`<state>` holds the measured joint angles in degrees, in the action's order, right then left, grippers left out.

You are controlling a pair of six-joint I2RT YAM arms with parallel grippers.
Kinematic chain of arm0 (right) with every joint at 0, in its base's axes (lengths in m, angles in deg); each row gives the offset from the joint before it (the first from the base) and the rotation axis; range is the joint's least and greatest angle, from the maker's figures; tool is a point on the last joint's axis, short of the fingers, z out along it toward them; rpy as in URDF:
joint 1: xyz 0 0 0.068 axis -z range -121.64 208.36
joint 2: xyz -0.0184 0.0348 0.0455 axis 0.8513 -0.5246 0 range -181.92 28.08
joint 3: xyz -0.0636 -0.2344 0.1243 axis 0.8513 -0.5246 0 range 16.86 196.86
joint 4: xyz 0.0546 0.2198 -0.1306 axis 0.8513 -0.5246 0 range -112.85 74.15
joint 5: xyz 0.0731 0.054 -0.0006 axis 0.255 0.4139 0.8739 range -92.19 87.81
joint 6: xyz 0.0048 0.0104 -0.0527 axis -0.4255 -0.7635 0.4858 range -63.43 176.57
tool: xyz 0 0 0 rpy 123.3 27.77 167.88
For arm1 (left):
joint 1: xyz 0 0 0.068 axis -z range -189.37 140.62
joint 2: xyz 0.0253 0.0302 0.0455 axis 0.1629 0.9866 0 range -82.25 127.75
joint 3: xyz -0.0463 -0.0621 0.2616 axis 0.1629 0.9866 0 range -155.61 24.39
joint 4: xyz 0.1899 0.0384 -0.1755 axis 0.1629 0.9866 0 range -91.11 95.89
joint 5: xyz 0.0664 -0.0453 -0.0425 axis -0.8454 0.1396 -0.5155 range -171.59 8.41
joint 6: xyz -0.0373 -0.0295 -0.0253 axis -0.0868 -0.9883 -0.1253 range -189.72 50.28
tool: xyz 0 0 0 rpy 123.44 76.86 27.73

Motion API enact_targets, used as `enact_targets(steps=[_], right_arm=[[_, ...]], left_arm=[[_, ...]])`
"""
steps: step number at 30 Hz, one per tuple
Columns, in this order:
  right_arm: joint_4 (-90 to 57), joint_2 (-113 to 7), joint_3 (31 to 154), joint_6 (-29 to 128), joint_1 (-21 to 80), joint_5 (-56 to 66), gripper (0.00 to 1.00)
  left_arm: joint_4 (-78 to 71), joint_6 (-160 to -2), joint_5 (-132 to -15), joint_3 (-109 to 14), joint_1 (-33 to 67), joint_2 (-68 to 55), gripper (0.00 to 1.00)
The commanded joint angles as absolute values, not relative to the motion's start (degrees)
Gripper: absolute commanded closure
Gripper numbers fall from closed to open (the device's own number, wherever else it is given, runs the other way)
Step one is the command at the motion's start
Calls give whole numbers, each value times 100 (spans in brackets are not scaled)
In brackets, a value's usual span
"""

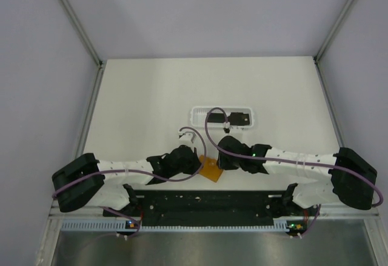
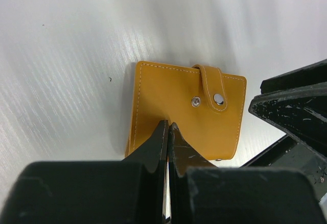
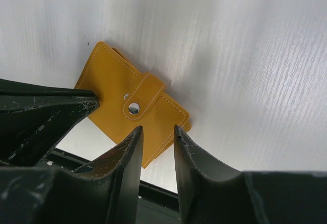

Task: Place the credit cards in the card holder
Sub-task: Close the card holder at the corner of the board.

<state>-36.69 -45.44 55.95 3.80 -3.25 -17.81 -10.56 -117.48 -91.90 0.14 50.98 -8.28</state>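
There is one card holder [image 1: 210, 170], orange-tan. It lies folded shut on the white table [image 1: 151, 90], close to the near edge and about halfway between the left and right edges. Its tab [image 2: 212, 83] lies unfastened over the front, and two small metal snaps [image 2: 195, 101] show there. There is one long white tray [image 1: 200, 116] further in, toward the middle of the table and well apart from the holder. In the tray lies a dark flat shape, the credit cards [image 1: 240, 119]; how many cards are there cannot be told from this view. Both arms are bent inward from their bases at the near edge and meet over the holder, one from each side. The left gripper [image 2: 167, 127] has its two fingers pressed almost together, with only a thin slit between them. Its tips are at the face of the holder, and whether they pinch anything cannot be told. The right gripper [image 3: 156, 129] is held narrow but not closed. Part of the holder's edge shows in the small gap between its fingers [image 3: 132, 147], and the fingers do not seem to clamp it. Purple cables [image 1: 209, 129] run along both arms. The table top is plain white with fine lines in it. Pale grey walls with metal corner posts [image 1: 76, 20] stand around it on the left, right and far edges.
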Motion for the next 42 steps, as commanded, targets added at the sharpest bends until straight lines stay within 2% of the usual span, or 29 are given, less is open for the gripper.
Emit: enact_targets(steps=[1, 11, 29, 42], right_arm=[[-3221, -4452, 5492, 304, -141, -1661, 69], [-2614, -4847, 5518, 419, 35, -1090, 68], [-2420, -5287, 5615, 419, 18, -940, 70], [-2271, -5471, 5738, 454, 26, -878, 77]], left_arm=[[-770, -11577, -9337, -31, 5065, -904, 100], [-840, -11577, -9320, 31, 5057, -904, 100], [-902, -11568, -9214, 22, 5039, -825, 100], [-911, -11586, -9205, 49, 5030, -834, 100]])
